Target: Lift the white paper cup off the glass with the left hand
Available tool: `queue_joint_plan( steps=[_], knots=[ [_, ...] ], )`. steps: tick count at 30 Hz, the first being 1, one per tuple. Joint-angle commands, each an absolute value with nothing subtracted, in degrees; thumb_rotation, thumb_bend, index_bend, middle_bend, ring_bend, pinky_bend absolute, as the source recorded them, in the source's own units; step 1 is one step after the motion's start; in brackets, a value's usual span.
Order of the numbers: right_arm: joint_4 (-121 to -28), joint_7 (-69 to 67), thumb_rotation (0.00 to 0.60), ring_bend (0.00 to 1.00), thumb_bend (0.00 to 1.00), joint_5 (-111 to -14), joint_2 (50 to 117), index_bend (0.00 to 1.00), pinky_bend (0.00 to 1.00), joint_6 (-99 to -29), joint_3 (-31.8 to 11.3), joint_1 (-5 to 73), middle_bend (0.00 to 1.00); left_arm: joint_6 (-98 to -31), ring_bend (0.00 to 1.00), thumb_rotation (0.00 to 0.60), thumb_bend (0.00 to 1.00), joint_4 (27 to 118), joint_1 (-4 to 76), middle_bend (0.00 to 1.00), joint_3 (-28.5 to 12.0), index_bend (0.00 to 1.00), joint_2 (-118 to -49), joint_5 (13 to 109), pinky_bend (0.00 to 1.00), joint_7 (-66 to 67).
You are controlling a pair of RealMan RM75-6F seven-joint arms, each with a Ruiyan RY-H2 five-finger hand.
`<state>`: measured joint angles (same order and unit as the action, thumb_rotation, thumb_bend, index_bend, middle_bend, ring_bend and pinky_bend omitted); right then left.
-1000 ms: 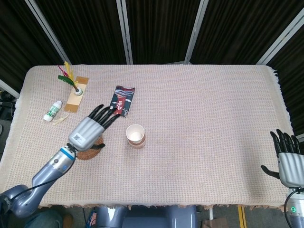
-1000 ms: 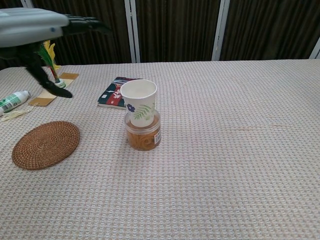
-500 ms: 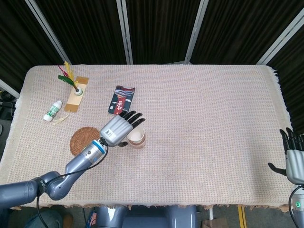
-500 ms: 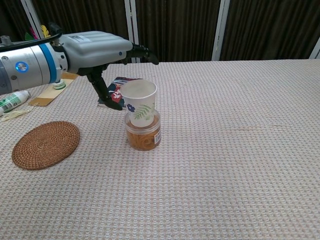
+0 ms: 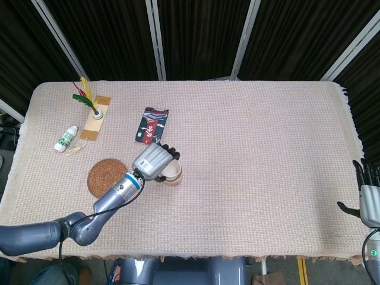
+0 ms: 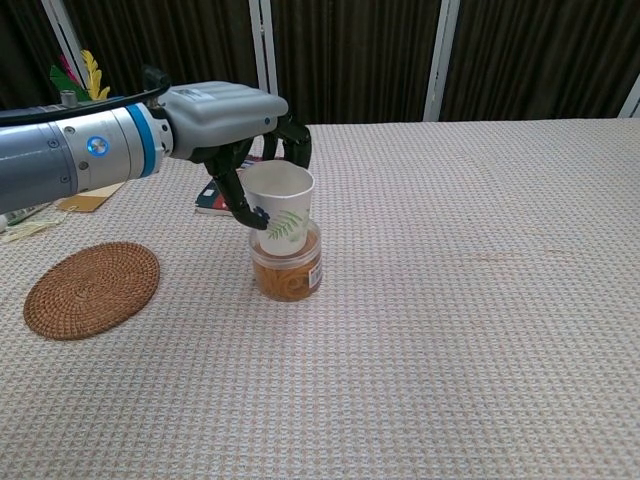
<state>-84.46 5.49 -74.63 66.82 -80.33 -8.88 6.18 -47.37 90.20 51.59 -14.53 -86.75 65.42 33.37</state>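
The white paper cup [image 6: 280, 205], printed with leaves, stands upright on top of a short glass [image 6: 288, 268] near the table's middle. My left hand [image 6: 232, 115] reaches in from the left and wraps around the cup's upper part. Its thumb [image 6: 238, 198] presses the cup's left side, and its fingers [image 6: 297, 143] curl behind the rim. In the head view the left hand [image 5: 153, 161] covers part of the cup [image 5: 174, 171]. My right hand [image 5: 369, 196] hangs past the table's right edge, fingers spread, holding nothing.
A round woven coaster [image 6: 92, 289] lies left of the glass. A dark book [image 5: 153, 124] lies behind it. At the far left are a small white bottle [image 5: 66, 138] and a feathered shuttlecock on a card [image 5: 95, 110]. A woven cloth [image 5: 267, 154] covers the table.
My left hand swept right from above the coaster to the cup and its fingers closed around it. The cup still sits on the glass. The right hand drew slightly further off to the right.
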Motion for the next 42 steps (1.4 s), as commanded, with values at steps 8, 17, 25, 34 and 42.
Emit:
queue_joint_plan(
  steps=[8,17,25,34,42],
  knots=[
    [-84.53,5.8,0.6,0.0,0.0,-74.7,66.95,0.0,0.0,-80.42,-8.69,6.15,0.0,-50.08,0.41,0.6,0.0,92.19,51.74,0.41,-14.91,0.44,-84.87,64.22,0.53,32.35],
    [-84.87,5.96,0.6,0.0,0.0,-75.66,66.97,0.0,0.0,-80.65,-8.1,6.09,0.0,-53.14,0.41,0.6,0.0,95.35,48.21,0.4,-13.94,0.43,-76.67,64.12,0.52,29.31],
    [-85.44,6.27,0.6,0.0,0.0,-76.54,66.93,0.0,0.0,-80.92,-7.68,6.11,0.0,-54.21,0.41,0.6,0.0,89.64,41.24,0.39,-5.79,0.43,-74.85,67.0,0.52,22.56],
    [-85.93,6.69,0.6,0.0,0.0,-77.04,66.96,0.0,0.0,-81.11,-7.53,6.24,0.0,-56.34,0.41,0.6,0.0,80.95,36.73,0.39,-1.38,0.43,-77.4,73.7,0.52,12.6],
    [-85.99,6.16,0.6,0.0,0.0,-76.9,66.71,0.0,0.0,-81.09,-7.58,6.16,0.0,-57.34,0.4,0.6,0.0,78.2,35.54,0.39,-0.78,0.41,-78.95,75.38,0.51,11.75]
  ],
)
